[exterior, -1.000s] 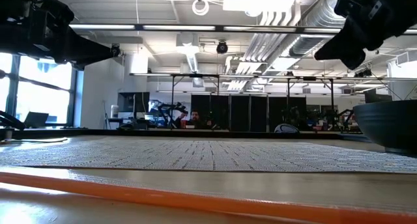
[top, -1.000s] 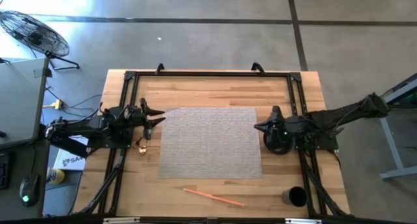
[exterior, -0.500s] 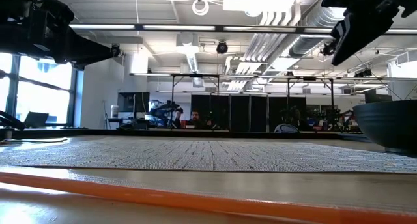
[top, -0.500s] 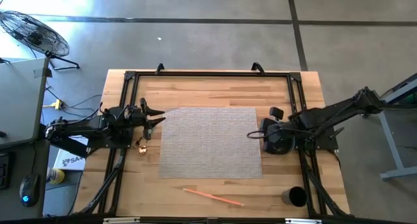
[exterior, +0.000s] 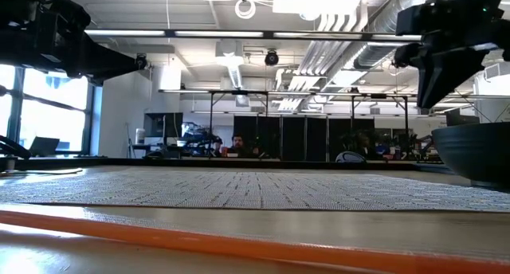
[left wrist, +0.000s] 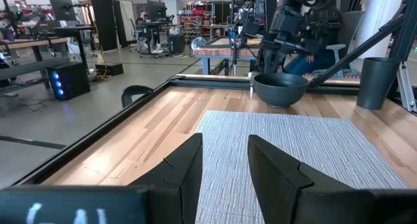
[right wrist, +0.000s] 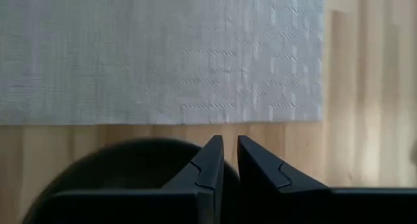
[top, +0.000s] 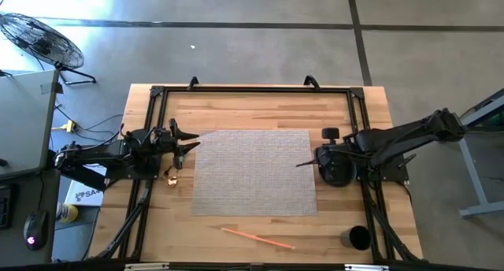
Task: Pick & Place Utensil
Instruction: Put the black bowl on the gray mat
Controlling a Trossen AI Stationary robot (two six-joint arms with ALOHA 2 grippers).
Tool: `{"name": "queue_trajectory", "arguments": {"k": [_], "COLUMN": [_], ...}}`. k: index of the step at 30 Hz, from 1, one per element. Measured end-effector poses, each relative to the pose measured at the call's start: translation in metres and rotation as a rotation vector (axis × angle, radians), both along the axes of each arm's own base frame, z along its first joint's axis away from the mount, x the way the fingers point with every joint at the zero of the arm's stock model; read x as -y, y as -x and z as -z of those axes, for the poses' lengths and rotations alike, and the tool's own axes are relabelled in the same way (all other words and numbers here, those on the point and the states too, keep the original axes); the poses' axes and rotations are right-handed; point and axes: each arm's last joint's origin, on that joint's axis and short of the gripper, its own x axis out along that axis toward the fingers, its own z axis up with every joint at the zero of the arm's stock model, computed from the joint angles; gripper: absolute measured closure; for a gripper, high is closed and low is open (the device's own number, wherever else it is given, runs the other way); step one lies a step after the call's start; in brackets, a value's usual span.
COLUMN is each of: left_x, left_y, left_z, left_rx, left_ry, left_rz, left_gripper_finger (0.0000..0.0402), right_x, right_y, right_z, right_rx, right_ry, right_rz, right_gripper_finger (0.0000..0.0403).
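Observation:
The utensil is a thin orange stick (top: 257,238) lying flat on the wood near the table's front edge; in the low view it is the orange bar (exterior: 239,240) across the foreground. My right gripper (top: 302,164) hangs above the left rim of a dark bowl (top: 339,172), its fingers almost together (right wrist: 229,146) and holding nothing. In the low view the right gripper (exterior: 433,99) points down. My left gripper (top: 186,139) waits at the table's left, open (left wrist: 225,152) and empty.
A grey woven mat (top: 253,172) covers the table's middle. A black cup (top: 356,238) stands at the front right. A small brown-gold thing (top: 172,176) lies by the left arm. A black frame (top: 252,90) runs round the table's edges.
My right gripper has come down a little over the bowl and has tipped from a slant toward pointing down. The bowl, the stick and my left arm have stayed in place.

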Motion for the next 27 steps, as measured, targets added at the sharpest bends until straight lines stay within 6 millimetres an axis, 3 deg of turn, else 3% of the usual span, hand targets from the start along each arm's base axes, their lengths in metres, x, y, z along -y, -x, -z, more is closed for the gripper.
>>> {"name": "queue_trajectory", "arguments": {"k": [7, 16, 27], "left_x": [0.0, 0.0, 0.0], "left_y": [0.0, 0.0, 0.0], "left_z": [0.0, 0.0, 0.0], "left_rx": [0.0, 0.0, 0.0], "left_ry": [0.0, 0.0, 0.0], "left_rz": [0.0, 0.0, 0.0], "left_gripper_finger": [0.0282, 0.0282, 0.0282], "right_x": [0.003, 0.005, 0.002], "right_y": [-0.002, -0.014, -0.024], "right_z": [0.004, 0.023, 0.041], "right_rx": [-0.089, -0.229, -0.332], "right_ry": [0.031, 0.093, 0.038], "right_rz": [-0.208, -0.308, -0.351], "right_gripper_finger": [0.0326, 0.0266, 0.0281]}}
